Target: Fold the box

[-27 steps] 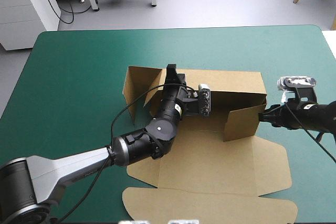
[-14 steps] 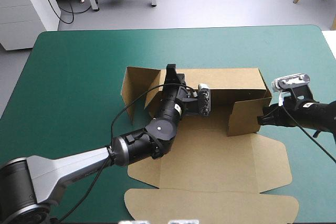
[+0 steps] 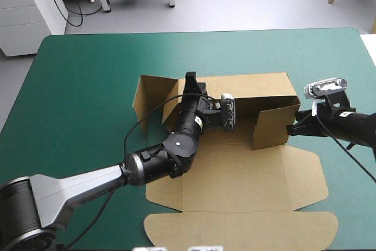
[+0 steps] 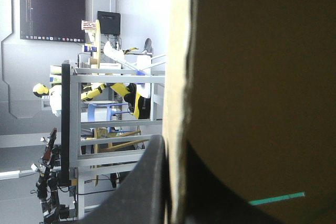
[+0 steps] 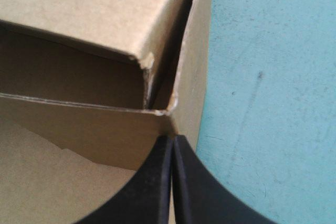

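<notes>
The brown box (image 3: pixel 235 171) lies mid-table with its back wall (image 3: pixel 252 86) raised and its lid (image 3: pixel 247 230) flat toward the near edge. My left gripper (image 3: pixel 191 79) reaches over the back wall's left part. In the left wrist view the gripper (image 4: pixel 173 142) is pinched on the wall's edge (image 4: pixel 176 51), one black finger (image 4: pixel 142 187) on each face. My right gripper (image 3: pixel 289 129) is at the upright right side wall (image 3: pixel 270 124). In the right wrist view the gripper (image 5: pixel 172 145) meets in a point at that wall's corner (image 5: pixel 170 111), the fingers shut on each other.
A left side flap (image 3: pixel 148 95) stands up at the box's far left corner. Teal-green cover (image 3: pixel 82 86) lies bare to the left, beyond the box and to the right of my right gripper. The lid nearly reaches the near table edge.
My right gripper has shifted a little toward the far edge and inward, and the right side wall has swung with it closer to the back wall. The whole sheet slid slightly. The left arm stayed put.
</notes>
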